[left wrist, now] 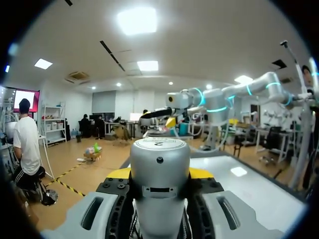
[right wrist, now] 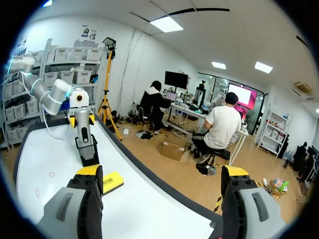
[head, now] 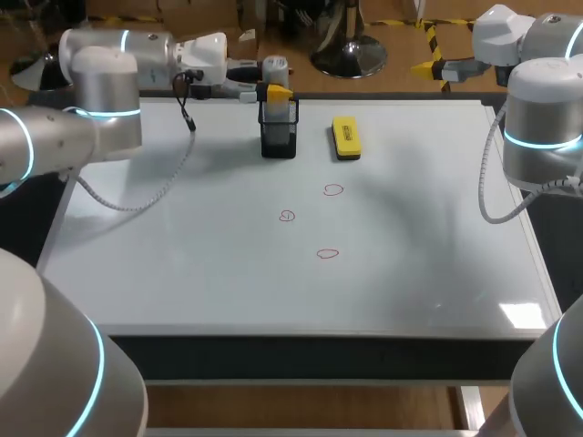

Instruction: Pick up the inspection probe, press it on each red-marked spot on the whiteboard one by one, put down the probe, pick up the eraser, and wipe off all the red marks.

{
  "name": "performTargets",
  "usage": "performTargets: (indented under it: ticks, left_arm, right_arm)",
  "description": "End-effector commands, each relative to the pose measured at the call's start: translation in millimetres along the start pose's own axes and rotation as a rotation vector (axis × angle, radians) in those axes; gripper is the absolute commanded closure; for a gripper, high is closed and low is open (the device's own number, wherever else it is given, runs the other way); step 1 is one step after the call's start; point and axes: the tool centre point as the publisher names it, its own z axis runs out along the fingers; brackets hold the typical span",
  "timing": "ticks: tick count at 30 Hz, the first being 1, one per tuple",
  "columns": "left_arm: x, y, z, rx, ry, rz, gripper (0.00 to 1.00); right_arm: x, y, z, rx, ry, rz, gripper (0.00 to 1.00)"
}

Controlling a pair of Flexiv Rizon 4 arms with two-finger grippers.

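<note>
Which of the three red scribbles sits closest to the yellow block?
The rearmost red mark, just before the yellow eraser; the other two lie nearer the front.

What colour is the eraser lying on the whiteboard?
The eraser is yellow with a dark label; the head view shows it best.

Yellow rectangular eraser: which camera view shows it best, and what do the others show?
Head view: the yellow rectangular eraser lies fully visible on the whiteboard. Right wrist view shows only part of it, obliquely; left wrist view, none.
</note>
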Motion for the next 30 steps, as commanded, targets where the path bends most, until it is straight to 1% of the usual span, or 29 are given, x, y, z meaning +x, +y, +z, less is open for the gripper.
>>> performTargets:
  ticks: [1,3,4,8,15,17,30]
  left_arm:
    - [4.4,-16.4,-2.2,-0.012,-0.01,0.0,1.0]
    - [4.1,-20.9,-1.4,-0.008,-0.011,-0.015,1.0]
    - [4.7,-23.6,-1.7,0.004,-0.011,-0.016,1.0]
    - [6.6,-32.7,-0.7,0.003,-0.014,-0.012,1.0]
    - [8.0,-54.7,-1.7,-0.005,-0.017,0.006,1.0]
    - [7.9,-60.3,-2.1,-0.023,-0.022,0.009,1.0]
    - [12.7,-98.1,-14.9,-0.002,-0.034,0.028,1.0]
  right_arm:
    - [-0.4,-0.2,0.4,0.0,0.0,0.0,0.0]
    - [-0.4,-0.2,0.4,0.0,0.0,0.0,0.0]
    - [-0.4,-0.2,0.4,0.0,0.0,0.0,0.0]
    - [-0.4,-0.2,0.4,0.0,0.0,0.0,0.0]
    - [-0.4,-0.2,0.4,0.0,0.0,0.0,0.0]
    - [-0.4,-0.2,0.4,0.0,0.0,0.0,0.0]
    - [-0.4,-0.2,0.4,0.0,0.0,0.0,0.0]
